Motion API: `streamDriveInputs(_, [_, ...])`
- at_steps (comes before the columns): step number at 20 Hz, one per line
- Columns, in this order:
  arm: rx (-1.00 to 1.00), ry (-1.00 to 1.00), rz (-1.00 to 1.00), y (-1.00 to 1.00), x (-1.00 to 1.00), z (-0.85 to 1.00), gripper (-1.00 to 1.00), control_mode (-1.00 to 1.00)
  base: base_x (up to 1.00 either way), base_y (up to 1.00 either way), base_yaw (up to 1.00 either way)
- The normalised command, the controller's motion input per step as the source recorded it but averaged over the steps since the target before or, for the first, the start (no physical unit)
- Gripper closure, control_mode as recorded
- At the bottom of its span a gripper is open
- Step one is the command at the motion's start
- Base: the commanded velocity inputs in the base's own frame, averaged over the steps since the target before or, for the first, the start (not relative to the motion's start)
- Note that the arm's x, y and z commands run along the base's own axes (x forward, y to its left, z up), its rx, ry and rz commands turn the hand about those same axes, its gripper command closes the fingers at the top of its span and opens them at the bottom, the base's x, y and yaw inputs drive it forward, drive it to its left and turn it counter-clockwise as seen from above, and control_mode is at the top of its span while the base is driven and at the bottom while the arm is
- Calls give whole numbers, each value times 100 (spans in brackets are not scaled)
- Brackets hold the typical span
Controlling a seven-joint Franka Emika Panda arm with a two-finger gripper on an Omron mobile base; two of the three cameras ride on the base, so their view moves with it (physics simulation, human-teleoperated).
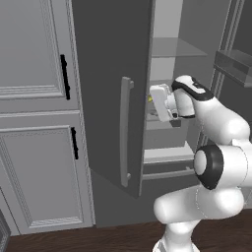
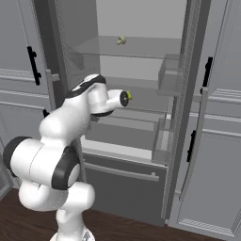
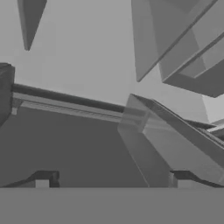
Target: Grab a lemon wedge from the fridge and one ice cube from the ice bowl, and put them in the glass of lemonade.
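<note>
1. I'm reaching into the open fridge (image 1: 108,88), and my gripper (image 3: 113,180) is past the edge of its left door, at middle-shelf height.
2. My jaws are spread wide. In the hand view my fingertips (image 3: 43,176) stand far apart and nothing sits between them.
3. The lemon wedge (image 2: 129,96) is a tiny bright yellow speck inside the fridge, just beside the front of my hand. From the left base view it peeks out right at the door's inner edge.
4. I cannot tell whether the wedge touches me or the shelf. It is too small for me to read its long axis or where its point faces.
5. Edges: the fridge's left door stands close along my wrist, with its long bar handle (image 1: 125,133) on the outer face.
6. On the fridge's right side, the clear door bins (image 2: 169,75) jut inward, one above the other.
7. Open room: the middle of the fridge ahead of me is open, with flat grey shelf and back wall.
8. Up on the fridge's top shelf, well apart from my hand, sits a pale beige-yellow lump (image 2: 121,40).
</note>
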Motion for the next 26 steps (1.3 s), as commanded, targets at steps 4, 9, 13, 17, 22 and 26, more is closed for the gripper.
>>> streamDriveInputs(4, [0,5,20,96,-27,0,-100,-100,0,0,0])
streamDriveInputs(9, [0,0,22,100,-59,0,-100,-100,0,0,0])
streamDriveInputs(13, [0,0,21,100,-45,0,-100,-100,0,0,0])
streamDriveInputs(17, [0,-1,16,99,-28,0,-100,-100,0,0,0])
streamDriveInputs(22, [0,0,13,98,1,0,-100,-100,0,0,0])
streamDriveInputs(26, [-1,1,1,48,6,0,-100,-100,0,0,0])
